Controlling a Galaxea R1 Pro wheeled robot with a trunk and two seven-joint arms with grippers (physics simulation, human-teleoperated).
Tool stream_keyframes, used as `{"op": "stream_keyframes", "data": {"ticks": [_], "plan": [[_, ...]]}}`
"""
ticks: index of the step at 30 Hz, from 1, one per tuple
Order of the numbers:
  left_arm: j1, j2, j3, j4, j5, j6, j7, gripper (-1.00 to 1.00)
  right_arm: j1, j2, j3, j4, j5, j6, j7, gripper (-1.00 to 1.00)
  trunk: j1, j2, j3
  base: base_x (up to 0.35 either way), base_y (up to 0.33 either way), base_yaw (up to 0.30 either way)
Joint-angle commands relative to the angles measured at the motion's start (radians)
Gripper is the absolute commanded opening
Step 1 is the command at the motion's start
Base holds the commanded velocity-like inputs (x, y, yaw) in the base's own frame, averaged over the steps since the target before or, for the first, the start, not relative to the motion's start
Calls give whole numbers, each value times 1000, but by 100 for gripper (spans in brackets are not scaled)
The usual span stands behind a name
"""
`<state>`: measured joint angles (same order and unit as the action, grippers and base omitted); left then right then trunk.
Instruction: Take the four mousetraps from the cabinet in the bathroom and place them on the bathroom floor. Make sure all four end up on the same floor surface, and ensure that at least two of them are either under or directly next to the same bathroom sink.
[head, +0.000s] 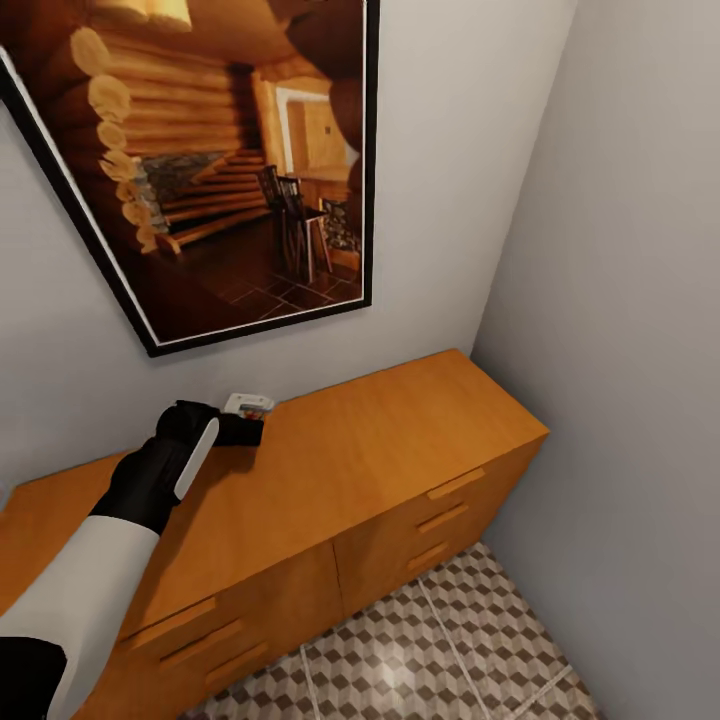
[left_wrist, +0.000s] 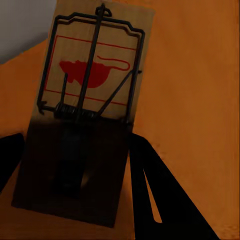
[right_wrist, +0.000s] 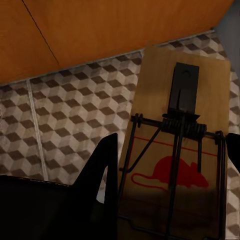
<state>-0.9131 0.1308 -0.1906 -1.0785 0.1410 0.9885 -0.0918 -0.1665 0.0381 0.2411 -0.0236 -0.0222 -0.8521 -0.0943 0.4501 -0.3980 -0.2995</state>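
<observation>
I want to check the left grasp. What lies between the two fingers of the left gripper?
In the left wrist view, a mousetrap lies between the left gripper's fingers, over the cabinet top.

Cabinet (head: 340, 470) — smooth satin wood; mousetrap (left_wrist: 95, 80) — matt wood, dark wire.

**Cabinet in the corner, a trap at each hand**

The cabinet (head: 330, 480) stands against the back wall, under a framed picture (head: 215, 160), its right end near the side wall. The bathroom floor (head: 440, 650) lies in front. Above the cabinet's top, near the back wall, the left hand (head: 240, 428) holds a mousetrap (left_wrist: 87, 100). Another mousetrap (right_wrist: 177, 170) sits between the right hand's (right_wrist: 170, 200) fingers, above the floor beside the cabinet front.
</observation>
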Motion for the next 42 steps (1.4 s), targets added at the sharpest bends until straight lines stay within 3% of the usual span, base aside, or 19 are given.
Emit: {"op": "stream_keyframes", "data": {"ticks": [1, 42], "plan": [[-1, 1, -3, 0, 3, 4, 3, -100, -1, 0, 9, 1, -4, -3, -5, -100, 0, -2, -2, -326, 0, 0], [0, 1, -7, 94, 2, -7, 1, -100, -1, 0, 8, 1, -4, -7, -5, -100, 0, -2, -2, -331, -69, 0]]}}
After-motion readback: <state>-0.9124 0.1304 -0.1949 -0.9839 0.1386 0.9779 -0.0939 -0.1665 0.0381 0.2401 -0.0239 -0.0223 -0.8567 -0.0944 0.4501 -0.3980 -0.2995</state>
